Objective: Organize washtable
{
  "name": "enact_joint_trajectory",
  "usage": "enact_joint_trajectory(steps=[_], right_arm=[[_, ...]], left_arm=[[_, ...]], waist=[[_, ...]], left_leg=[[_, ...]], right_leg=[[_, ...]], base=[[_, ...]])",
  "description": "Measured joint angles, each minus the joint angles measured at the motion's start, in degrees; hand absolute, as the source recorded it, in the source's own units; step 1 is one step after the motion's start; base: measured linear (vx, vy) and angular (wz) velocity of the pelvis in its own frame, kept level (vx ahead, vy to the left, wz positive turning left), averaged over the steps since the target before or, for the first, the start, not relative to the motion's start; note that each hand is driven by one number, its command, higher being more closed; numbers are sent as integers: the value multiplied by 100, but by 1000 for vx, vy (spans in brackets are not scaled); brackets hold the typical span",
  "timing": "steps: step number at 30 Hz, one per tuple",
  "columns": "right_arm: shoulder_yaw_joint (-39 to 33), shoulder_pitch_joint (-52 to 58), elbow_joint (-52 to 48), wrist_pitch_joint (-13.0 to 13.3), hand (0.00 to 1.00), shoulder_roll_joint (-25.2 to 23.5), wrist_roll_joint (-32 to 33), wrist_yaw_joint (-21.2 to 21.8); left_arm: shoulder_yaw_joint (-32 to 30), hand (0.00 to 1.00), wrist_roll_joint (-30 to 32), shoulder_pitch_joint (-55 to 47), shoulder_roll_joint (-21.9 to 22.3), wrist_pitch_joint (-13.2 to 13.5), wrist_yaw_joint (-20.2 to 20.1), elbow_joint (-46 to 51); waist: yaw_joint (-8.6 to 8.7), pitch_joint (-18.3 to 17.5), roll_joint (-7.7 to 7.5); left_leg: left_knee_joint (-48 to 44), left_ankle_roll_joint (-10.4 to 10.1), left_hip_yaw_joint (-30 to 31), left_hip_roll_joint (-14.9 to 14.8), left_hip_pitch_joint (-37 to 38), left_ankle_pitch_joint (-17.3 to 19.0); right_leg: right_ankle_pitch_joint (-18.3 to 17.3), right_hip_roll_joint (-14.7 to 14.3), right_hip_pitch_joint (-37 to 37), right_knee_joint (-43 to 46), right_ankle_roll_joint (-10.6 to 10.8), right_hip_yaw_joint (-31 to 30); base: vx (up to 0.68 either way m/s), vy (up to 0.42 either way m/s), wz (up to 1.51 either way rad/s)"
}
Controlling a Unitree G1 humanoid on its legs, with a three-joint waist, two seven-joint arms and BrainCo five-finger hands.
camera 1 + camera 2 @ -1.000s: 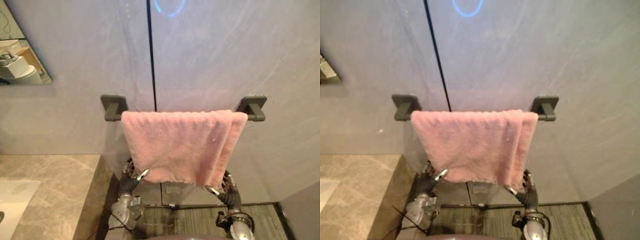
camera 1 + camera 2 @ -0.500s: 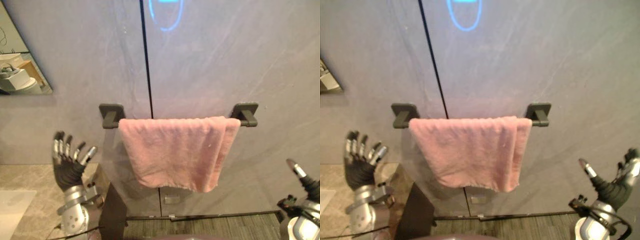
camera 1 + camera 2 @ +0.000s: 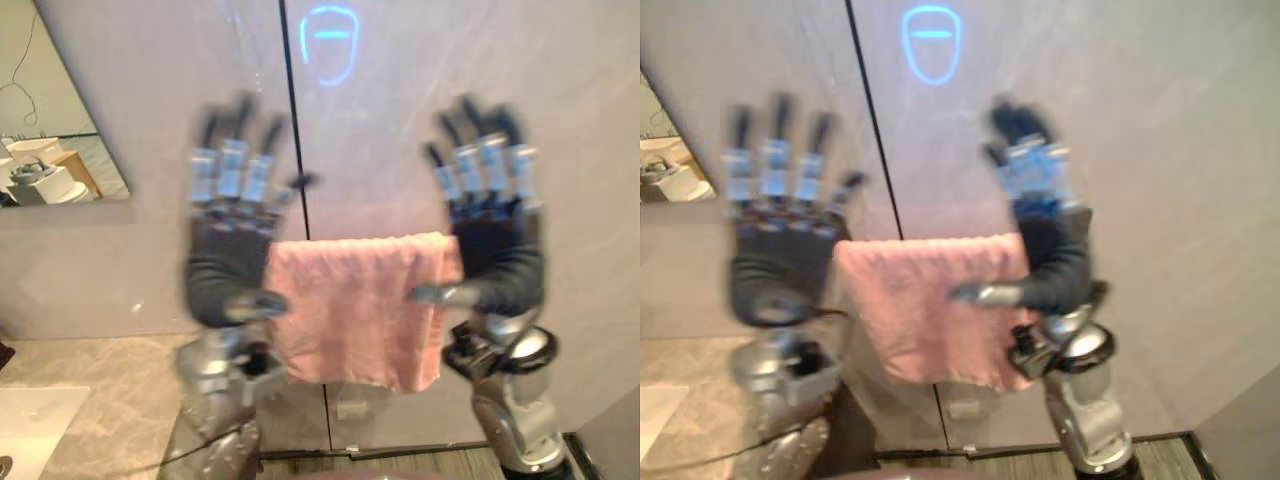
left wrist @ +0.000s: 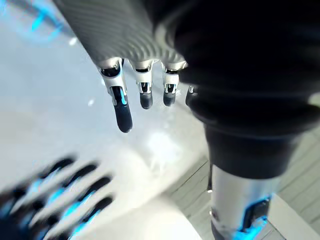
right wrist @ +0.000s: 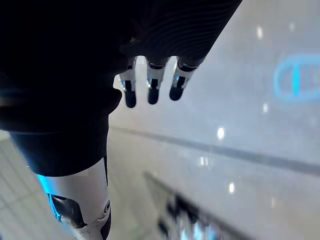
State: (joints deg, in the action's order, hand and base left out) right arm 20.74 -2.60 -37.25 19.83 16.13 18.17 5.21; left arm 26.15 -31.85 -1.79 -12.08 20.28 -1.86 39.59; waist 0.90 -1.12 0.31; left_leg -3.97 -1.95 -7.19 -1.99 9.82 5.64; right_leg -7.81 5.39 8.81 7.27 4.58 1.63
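A pink towel hangs folded over a wall rail, its lower edge loose. Both arms are raised in front of it. My left hand is held up with straight, spread fingers and covers the rail's left end. My right hand is held up the same way over the towel's right edge and the rail's right end. Neither hand holds anything, and both stand apart from the towel. In the left wrist view the fingers are straight against the wall. The right wrist view shows straight fingers too.
A marble counter with a white basin lies at the lower left. A mirror hangs on the wall above it. A glowing blue symbol and a dark vertical seam mark the grey wall.
Both hands have risen from low at the sides to the height of the rail, in front of the towel. The view has tilted slightly upward.
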Motion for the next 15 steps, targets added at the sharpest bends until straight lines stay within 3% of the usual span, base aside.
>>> enact_joint_trajectory(steps=[4, 8, 12, 15], right_arm=[[507, 131, 764, -34, 0, 555, 585, 348], [532, 553, 1362, -59, 0, 1147, 847, 583], [526, 725, 1567, 14, 0, 1383, 868, 839], [691, 792, 2387, -88, 0, 1434, 575, 993]], left_arm=[[501, 0, -793, 10, -15, -196, -192, -828], [642, 0, -1284, -259, -199, -381, -383, -1594], [676, 0, -1368, -351, -340, -355, -733, -1895], [715, 0, -1334, -390, -528, -696, -888, -2564]], waist=[[3, 37, -13], [-3, 150, -35], [7, 208, -24], [3, 272, -38]], left_leg=[[9, 13, 1, 11, -22, -8], [8, 13, 4, 12, -8, -8], [7, 36, 5, 12, 47, -25], [43, 38, 6, 12, 49, -29]], right_leg=[[52, 5, 9, -66, -2, -16], [53, 5, 27, -69, -4, -22], [60, 6, 68, -67, -13, -30], [63, 6, 105, -68, -25, -25]], base=[[0, 0, 0], [0, 0, 0], [-57, -4, -1], [-116, -5, -2]])
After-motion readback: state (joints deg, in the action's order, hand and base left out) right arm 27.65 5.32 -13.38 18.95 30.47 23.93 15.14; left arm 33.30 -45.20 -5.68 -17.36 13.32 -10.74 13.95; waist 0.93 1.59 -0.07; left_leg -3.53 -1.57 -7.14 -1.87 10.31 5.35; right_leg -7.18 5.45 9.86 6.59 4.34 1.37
